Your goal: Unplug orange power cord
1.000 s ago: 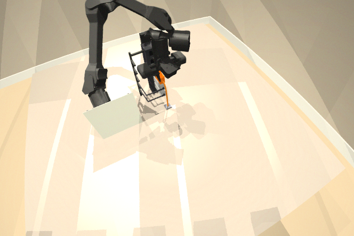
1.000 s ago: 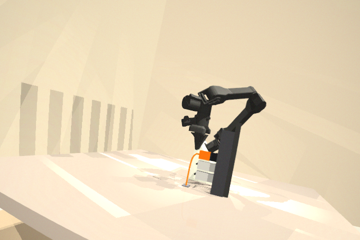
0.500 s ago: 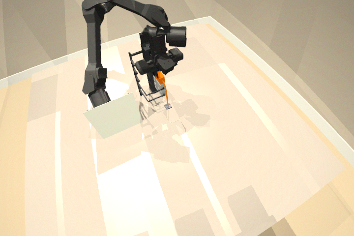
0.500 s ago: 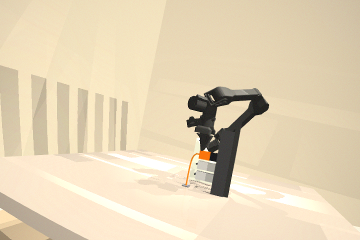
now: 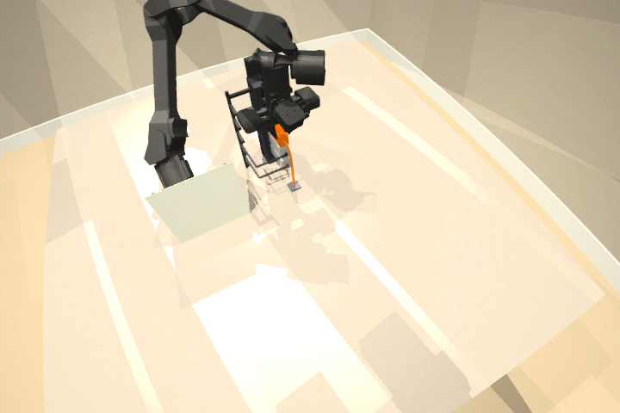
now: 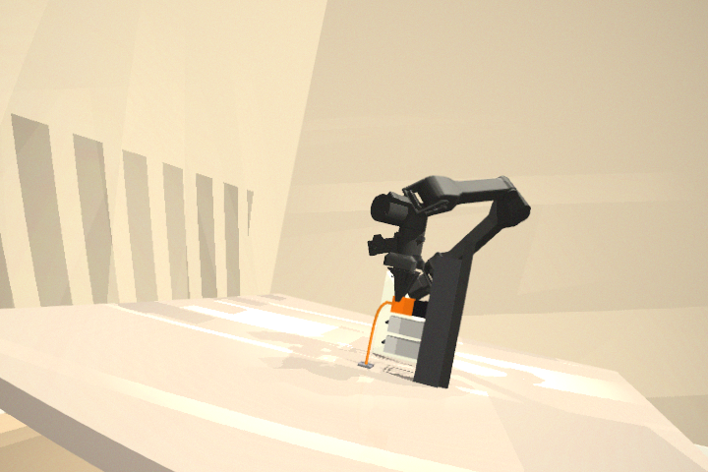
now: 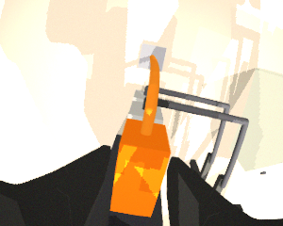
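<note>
Pale table [image 5: 418,272], dark wire frame [image 5: 240,131] beside power strip [image 6: 403,336], tool [image 7: 141,214] part-open astride orange plug [image 7: 141,169], not yet gripping

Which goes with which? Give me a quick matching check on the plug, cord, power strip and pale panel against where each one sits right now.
Things:
1. plug
2. cord
3. power strip
4. pale panel

Places:
a. beside the arm's base
b. stands upright on the table, dark
c. between the fingers of the open gripper
d. hangs down to a small grey block on the table

Pairs: 1-c, 2-d, 3-b, 4-a
</note>
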You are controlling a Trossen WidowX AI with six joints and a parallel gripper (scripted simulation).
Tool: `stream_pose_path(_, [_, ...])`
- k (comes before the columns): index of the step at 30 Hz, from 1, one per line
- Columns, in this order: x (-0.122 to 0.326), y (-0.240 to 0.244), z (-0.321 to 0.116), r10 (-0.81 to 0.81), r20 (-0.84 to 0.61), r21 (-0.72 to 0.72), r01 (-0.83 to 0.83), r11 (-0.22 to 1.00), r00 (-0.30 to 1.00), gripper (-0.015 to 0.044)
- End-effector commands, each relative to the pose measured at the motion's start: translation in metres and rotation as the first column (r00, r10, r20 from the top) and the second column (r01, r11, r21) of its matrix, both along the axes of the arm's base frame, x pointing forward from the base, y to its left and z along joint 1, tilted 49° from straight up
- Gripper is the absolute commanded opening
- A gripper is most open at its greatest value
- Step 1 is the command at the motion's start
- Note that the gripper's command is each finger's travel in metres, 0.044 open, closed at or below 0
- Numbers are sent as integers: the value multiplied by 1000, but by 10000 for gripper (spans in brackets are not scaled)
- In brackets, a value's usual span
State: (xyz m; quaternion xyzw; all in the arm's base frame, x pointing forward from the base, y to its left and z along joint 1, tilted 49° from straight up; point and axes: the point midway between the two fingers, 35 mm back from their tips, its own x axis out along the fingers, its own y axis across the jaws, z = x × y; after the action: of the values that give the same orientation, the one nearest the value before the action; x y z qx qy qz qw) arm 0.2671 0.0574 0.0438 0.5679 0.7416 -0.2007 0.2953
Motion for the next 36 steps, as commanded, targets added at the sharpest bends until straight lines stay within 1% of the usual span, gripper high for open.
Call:
stream_pose_path(1, [0,0,0,0,1,0,0,1000,1000,107])
stream_pose_path(2, [0,0,0,0,1,0,0,1000,1000,81])
stream_pose_path(11, [0,0,0,0,1,0,0,1000,1000,21])
stream_pose_path(12, [0,-1,0,0,1,0,0,1000,1000,0])
stream_pose_path(36, [11,-25,-25,-5,-1,-3,5,1000,1000,0])
